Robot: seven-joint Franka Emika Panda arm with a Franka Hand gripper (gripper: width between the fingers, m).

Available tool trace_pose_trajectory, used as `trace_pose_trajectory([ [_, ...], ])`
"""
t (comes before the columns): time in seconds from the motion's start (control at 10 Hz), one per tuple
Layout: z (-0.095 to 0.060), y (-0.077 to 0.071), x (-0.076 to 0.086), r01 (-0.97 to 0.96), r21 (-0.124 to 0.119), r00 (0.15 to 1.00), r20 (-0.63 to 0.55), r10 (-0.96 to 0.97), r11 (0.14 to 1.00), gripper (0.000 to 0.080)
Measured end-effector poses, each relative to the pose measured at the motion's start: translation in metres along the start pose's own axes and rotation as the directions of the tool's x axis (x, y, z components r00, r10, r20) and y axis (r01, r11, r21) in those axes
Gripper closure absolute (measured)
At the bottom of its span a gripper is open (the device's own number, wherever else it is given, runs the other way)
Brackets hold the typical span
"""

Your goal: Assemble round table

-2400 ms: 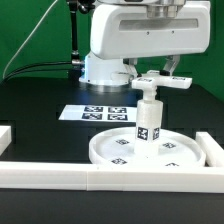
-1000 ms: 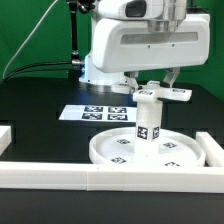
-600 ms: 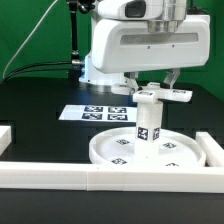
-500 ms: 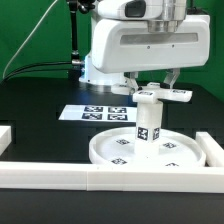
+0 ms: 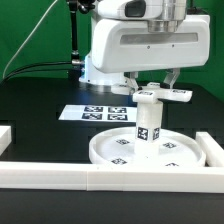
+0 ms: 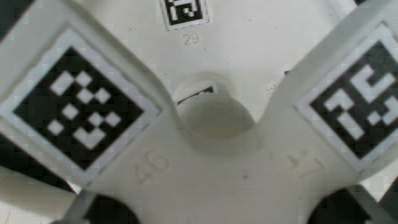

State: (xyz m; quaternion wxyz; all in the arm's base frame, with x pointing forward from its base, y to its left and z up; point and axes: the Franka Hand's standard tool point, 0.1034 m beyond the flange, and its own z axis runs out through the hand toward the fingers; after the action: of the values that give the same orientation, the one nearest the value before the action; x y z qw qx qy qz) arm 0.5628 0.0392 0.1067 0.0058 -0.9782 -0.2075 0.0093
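Note:
The large round rimmed disc (image 5: 100,152) lies flat on the black table. The short thick leg (image 5: 148,122) stands upright in its middle, tags on its side. The small flat cross-shaped foot (image 5: 165,95) lies across the top of the leg. My gripper (image 5: 152,85) comes straight down over it, a finger on each side, shut on the foot. In the wrist view the foot (image 6: 214,120) fills the picture, with a tag on each arm and a round hollow in the middle. My gripper (image 6: 222,205) sits over the foot's middle there.
The marker board (image 5: 95,113) lies flat behind the disc. A long white border rail (image 5: 60,177) runs along the front. Another rail (image 5: 212,150) stands at the exterior view's right, and a short piece (image 5: 5,135) at its left.
Since 2.4 s ago the foot has come lower onto the leg. Over the last second nothing has moved.

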Motion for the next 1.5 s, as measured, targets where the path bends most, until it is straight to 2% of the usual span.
trace_pose_trajectory([
  [0.3,0.0002,0.0017,-0.001,-0.095,0.004,0.995,0.0,0.095,0.995,0.0353],
  [0.5,0.0009,0.0013,-0.0008,-0.343,0.015,0.939,-0.001,0.343,0.939,0.0353],
  [0.8,0.0014,0.0006,0.0002,-0.63,0.039,0.776,-0.006,0.63,0.776,0.0353],
  [0.9,0.0015,-0.0021,0.0008,-0.747,0.05,0.663,-0.017,0.748,0.663,0.0353],
  [1.0,0.0012,-0.0017,0.0003,-0.776,0.052,0.629,-0.015,0.777,0.629,0.0353],
  [1.5,0.0014,-0.0016,0.0005,-0.944,0.072,0.324,0.018,0.946,0.322,0.0353],
])
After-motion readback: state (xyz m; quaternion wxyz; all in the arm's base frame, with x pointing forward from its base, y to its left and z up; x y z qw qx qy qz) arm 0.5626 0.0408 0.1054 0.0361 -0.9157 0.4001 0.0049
